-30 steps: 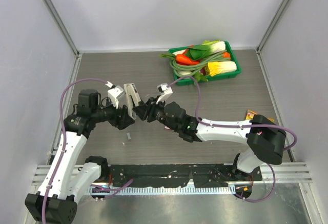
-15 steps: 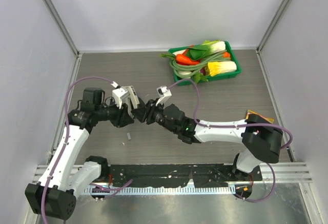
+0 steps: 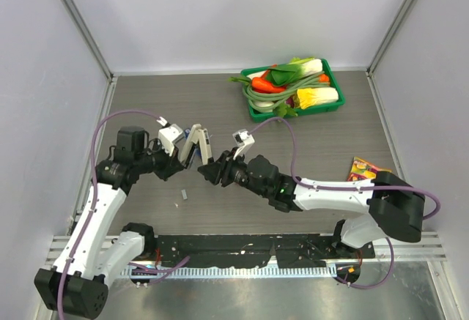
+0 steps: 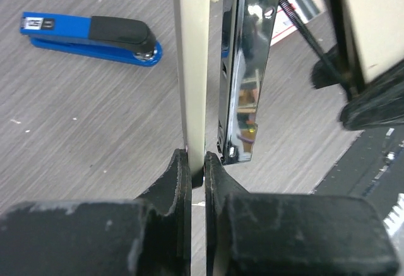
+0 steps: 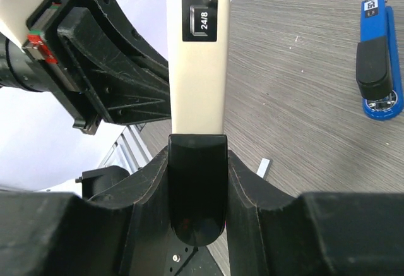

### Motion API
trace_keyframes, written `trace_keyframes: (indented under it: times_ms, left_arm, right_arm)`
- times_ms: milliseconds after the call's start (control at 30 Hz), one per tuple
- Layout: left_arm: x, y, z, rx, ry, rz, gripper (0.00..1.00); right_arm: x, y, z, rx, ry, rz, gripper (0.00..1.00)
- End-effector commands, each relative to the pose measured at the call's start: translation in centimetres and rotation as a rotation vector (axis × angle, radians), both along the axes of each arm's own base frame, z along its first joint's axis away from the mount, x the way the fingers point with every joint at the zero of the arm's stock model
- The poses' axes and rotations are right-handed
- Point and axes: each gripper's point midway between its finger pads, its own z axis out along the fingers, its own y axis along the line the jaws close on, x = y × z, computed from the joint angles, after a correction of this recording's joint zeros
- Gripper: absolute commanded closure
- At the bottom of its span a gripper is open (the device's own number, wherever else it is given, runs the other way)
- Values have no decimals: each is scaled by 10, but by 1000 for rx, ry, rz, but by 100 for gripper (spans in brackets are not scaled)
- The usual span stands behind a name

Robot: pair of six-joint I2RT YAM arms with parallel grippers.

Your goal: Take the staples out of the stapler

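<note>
A cream-white stapler [image 3: 196, 143] is held above the table between both arms, hinged open. My left gripper [image 3: 181, 160] is shut on the end of its thin cream base [image 4: 191, 67], at the jaw tips [image 4: 197, 162]. The chrome magazine [image 4: 246, 67] hangs apart from the base, just to its right. My right gripper [image 3: 214, 168] is shut on the stapler's black end cap [image 5: 197, 187], with the cream body [image 5: 199, 55] rising from the jaws [image 5: 197, 154]. The staples [image 3: 184, 195], a short silvery strip, lie on the table below [image 5: 263, 167].
A blue stapler [image 4: 95, 33] lies on the table beyond the held one, also in the right wrist view [image 5: 379, 67]. A green tray [image 3: 333, 78] of toy vegetables stands at the back right. A colourful packet [image 3: 364, 168] lies at the right.
My left gripper has shut on the stapler's cream base. The stapler and the right gripper have shifted slightly right, and the stapler now stands more tilted.
</note>
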Motion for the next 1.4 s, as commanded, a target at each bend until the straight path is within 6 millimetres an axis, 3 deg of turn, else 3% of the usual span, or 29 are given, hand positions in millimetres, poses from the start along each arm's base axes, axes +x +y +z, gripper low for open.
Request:
trace_keyframes:
  times_ms: [0,233,533,800,1067,1133,1167,1200,1233,1267,1300,1367]
  left_arm:
    - [25,16,9,101,-185,42,99]
    - [36,48,-16,330,-305,34,100]
    - [59,78,-18,534,-461,91,100]
    - [68,85,-29,705,-571,22,100]
    - [67,72,-19,607,-511,54,100]
    - [63,63,-11,531,-465,63,96]
    - [57,60,-15,514,-407,54,85]
    - [57,52,-1,464,-404,47,77]
    - [53,47,2,413,-356,69,71]
    - [45,44,-5,396,-281,55,66]
    - [44,35,8,342,-275,48,64]
    - [38,27,14,281,-219,58,58]
  right_arm:
    - [8,-19,22,18,-52,-35,99]
    - [5,-30,20,-71,-114,37,99]
    - [1,-53,1,-181,-138,141,99]
    - [-4,-74,-11,-253,-149,148,99]
    - [-2,-68,-12,-216,-138,148,99]
    - [3,-63,-2,-194,-156,139,99]
    - [6,-60,-2,-198,-156,133,99]
    - [9,-58,1,-196,-161,125,99]
    - [16,-54,14,-182,-178,103,99]
    - [20,-52,15,-192,-187,94,99]
    - [25,-47,31,-174,-212,81,99]
    - [33,-43,41,-176,-231,60,99]
